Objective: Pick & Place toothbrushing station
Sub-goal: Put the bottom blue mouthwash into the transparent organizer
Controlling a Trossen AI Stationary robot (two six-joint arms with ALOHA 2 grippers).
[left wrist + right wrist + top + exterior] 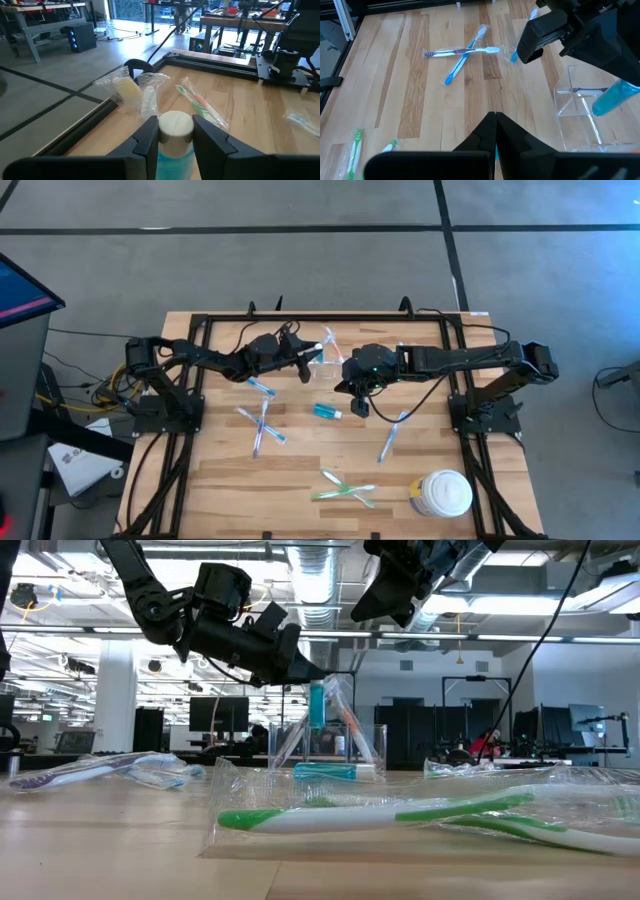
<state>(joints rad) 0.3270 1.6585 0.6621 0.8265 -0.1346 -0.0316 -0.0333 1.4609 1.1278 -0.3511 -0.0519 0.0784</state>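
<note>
Tube (615, 97) of translucent teal, white-capped, hangs gripped between the fingers of the left gripper (172, 137), its long axis about upright, directly over the clear plastic holder (582, 117) near the far middle of the table (300, 470). The holder lies just below the tube, so lowering looks like the likely next move. The right gripper (495, 125), pinched together and empty, hovers just beside the holder. Wrapped toothbrushes (262, 423) lie scattered nearer the front.

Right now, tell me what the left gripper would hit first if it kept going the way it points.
Probably the wrapped toothbrushes standing in the clear holder just ahead of the left gripper, which is shut on the teal tube. Depth is hard to judge; the clear holder sits below it.
</note>
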